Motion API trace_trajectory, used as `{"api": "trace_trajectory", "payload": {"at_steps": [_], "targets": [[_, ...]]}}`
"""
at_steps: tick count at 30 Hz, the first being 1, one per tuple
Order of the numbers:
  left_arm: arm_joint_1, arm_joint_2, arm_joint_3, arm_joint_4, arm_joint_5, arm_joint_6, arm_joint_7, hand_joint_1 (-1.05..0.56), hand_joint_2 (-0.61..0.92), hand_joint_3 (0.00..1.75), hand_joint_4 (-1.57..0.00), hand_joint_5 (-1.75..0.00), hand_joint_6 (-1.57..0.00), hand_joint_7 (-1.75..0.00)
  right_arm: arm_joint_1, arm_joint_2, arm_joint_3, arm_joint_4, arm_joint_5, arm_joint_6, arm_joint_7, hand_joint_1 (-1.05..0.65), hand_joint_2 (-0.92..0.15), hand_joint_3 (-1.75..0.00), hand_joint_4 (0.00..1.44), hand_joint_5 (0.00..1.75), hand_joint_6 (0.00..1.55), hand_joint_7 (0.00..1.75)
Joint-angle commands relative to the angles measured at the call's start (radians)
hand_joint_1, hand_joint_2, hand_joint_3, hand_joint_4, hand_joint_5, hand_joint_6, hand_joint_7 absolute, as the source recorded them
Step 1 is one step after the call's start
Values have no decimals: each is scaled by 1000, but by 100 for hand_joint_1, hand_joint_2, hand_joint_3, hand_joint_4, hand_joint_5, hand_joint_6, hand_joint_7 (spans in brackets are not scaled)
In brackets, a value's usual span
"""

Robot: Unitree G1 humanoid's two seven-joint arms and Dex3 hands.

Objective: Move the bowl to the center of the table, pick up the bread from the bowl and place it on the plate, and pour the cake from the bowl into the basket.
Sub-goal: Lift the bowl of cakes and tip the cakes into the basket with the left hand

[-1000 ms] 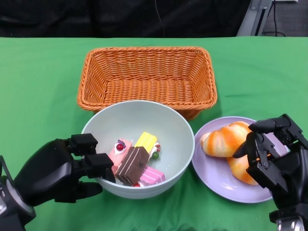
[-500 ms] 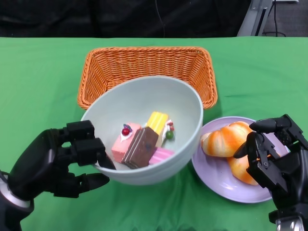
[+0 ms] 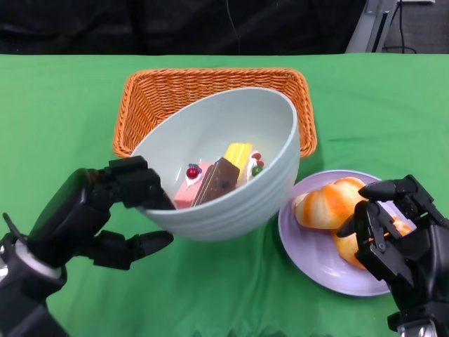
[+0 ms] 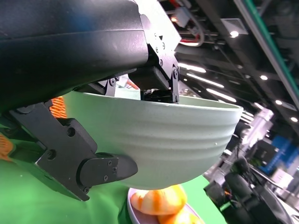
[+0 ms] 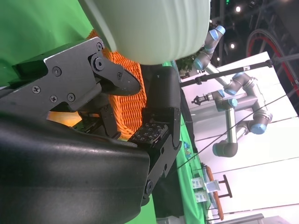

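Note:
My left hand grips the near-left rim of the pale green bowl and holds it lifted off the table, tilted toward the orange wicker basket behind it. Several cake pieces lie toward the bowl's near side. In the left wrist view the bowl's ribbed wall fills the middle, pinched by my fingers. Two orange bread rolls lie on the lilac plate at the right. My right hand hovers over the plate's near right edge with fingers apart, holding nothing.
Green cloth covers the table. The basket stands at the back centre, its inside partly hidden by the raised bowl. In the right wrist view the bowl's underside and the basket show beyond my fingers.
My left hand has lifted the bowl off the table and tipped it farther toward the basket; the cake pieces still lie by the near rim. The right hand has barely moved.

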Motion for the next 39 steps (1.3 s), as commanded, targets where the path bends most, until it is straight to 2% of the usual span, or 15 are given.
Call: {"api": "trace_trajectory", "payload": {"at_steps": [1, 10, 20, 28, 31, 35, 38, 39], "targets": [[-59, -22, 46, 14, -35, 11, -47, 6, 57, 108, -71, -175, -73, -147, -14, -2, -15, 25, -5, -31, 1, -4, -66, -92, 69, 168, 65, 127], [-194, -108, 106, 136, -27, 59, -126, 5, 54, 115, -67, -175, -75, -147, -23, -4, -13, 60, -19, -46, -2, -6, -69, -89, 68, 165, 64, 127], [-314, -188, 141, 252, 12, 88, -109, 3, 51, 126, -64, -175, -69, -154, -32, 6, -11, 97, -44, -63, -14, -5, -67, -91, 70, 163, 65, 125], [-424, -247, 154, 371, -3, 125, -130, -2, 65, 107, -59, -175, -59, -161, -43, 2, -12, 129, -44, -75, -3, -6, -68, -91, 69, 164, 64, 125], [-463, -278, 166, 409, -33, 174, -171, -5, 74, 91, -60, -171, -61, -153, -51, 1, -15, 149, -50, -90, -4, -4, -68, -91, 69, 165, 65, 126], [-504, -308, 184, 444, -56, 245, -215, -4, 79, 80, -73, -148, -65, -142, -61, 0, -19, 166, -55, -101, -11, -4, -67, -91, 70, 165, 65, 128], [-521, -319, 191, 456, -54, 288, -218, -4, 78, 80, -75, -147, -66, -142, -65, -2, -22, 175, -55, -107, -10, -5, -67, -91, 70, 164, 65, 128], [-527, -325, 193, 460, -53, 309, -218, -6, 79, 79, -71, -154, -66, -143, -67, -2, -24, 178, -53, -107, -7, -5, -67, -91, 70, 164, 64, 128]]}}
